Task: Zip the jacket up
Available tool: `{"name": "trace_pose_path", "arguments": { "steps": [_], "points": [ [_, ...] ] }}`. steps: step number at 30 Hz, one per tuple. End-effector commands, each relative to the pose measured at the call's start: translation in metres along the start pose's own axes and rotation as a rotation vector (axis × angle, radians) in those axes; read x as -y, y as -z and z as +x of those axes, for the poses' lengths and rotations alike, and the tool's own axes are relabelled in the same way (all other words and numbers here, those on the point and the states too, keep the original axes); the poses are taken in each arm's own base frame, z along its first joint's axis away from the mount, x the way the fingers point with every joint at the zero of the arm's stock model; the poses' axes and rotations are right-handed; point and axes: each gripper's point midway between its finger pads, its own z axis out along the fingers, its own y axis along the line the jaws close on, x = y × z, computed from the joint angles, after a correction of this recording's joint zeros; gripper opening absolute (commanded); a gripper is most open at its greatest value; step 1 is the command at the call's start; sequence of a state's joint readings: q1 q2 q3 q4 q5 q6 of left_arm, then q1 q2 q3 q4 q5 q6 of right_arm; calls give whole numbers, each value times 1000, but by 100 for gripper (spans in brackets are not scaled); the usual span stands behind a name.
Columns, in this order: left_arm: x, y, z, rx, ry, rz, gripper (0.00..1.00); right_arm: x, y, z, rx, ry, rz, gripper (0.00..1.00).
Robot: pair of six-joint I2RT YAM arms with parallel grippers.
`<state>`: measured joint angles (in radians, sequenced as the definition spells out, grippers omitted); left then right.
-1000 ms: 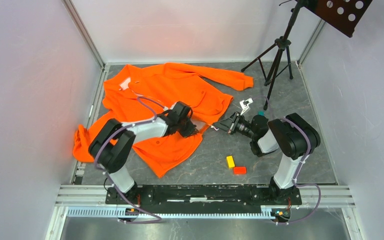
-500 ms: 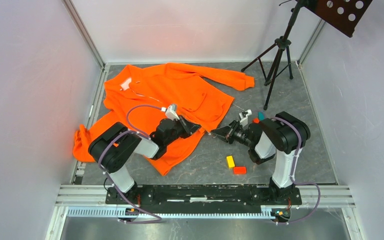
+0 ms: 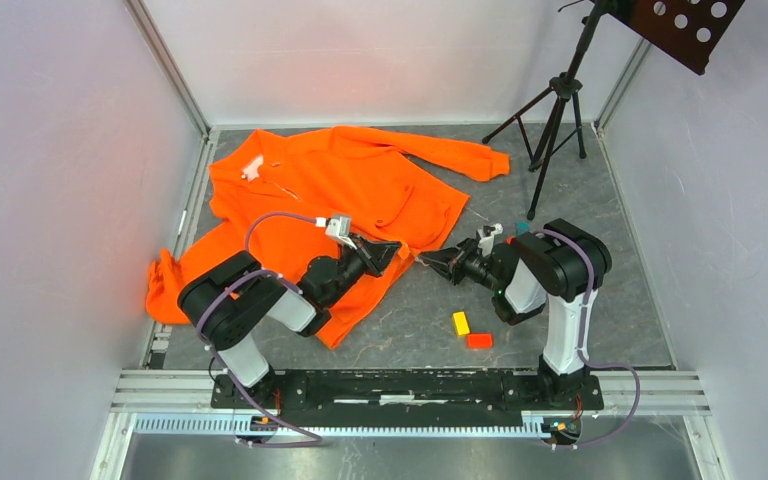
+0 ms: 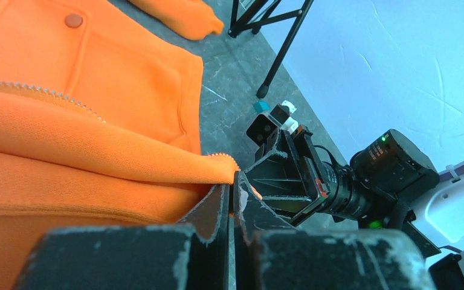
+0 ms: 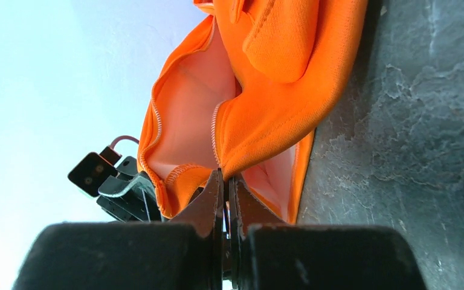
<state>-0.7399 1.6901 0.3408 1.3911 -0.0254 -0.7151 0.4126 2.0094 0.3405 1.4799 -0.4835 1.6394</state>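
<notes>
The orange jacket lies spread on the floor, collar at the far left and front open. My left gripper is shut on the lower corner of one front edge, where the pale zipper teeth end, and shows in its wrist view. My right gripper faces it from the right. It is shut on the other zipper edge of the jacket, as its wrist view shows. The two grippers' tips almost meet.
A black tripod stands at the far right. A yellow block and an orange block lie on the floor near my right arm. A small teal object sits behind the right wrist. Walls close in on the left, the back and the right.
My left arm has lifted its gripper and rolled its wrist, and the lower front panel has bunched narrower. My right gripper has turned in place. Both stay shut on the jacket.
</notes>
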Motion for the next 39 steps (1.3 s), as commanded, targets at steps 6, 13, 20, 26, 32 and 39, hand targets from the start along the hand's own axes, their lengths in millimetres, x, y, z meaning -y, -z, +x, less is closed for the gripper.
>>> {"name": "trace_pose_path", "arguments": {
  "steps": [6, 13, 20, 26, 32, 39],
  "points": [
    [16, -2, -34, 165, -42, 4, 2, -130, 25, 8, 35, 243, -515, 0],
    [15, 0, -44, 217, 8, -35, 2, -147, 29, 9, 51, 250, -563, 0],
    [27, -3, -63, 281, -40, -27, 2, -182, 25, 12, 59, 245, -665, 0],
    [37, -4, -85, 346, -51, -27, 2, -201, 23, 12, 66, 254, -721, 0],
    [30, -4, -94, 388, -45, -77, 2, -204, 24, 15, 68, 262, -730, 0],
    [25, -8, -94, 400, -41, -96, 2, -215, 26, 21, 57, 300, -766, 0]
  ]
}}
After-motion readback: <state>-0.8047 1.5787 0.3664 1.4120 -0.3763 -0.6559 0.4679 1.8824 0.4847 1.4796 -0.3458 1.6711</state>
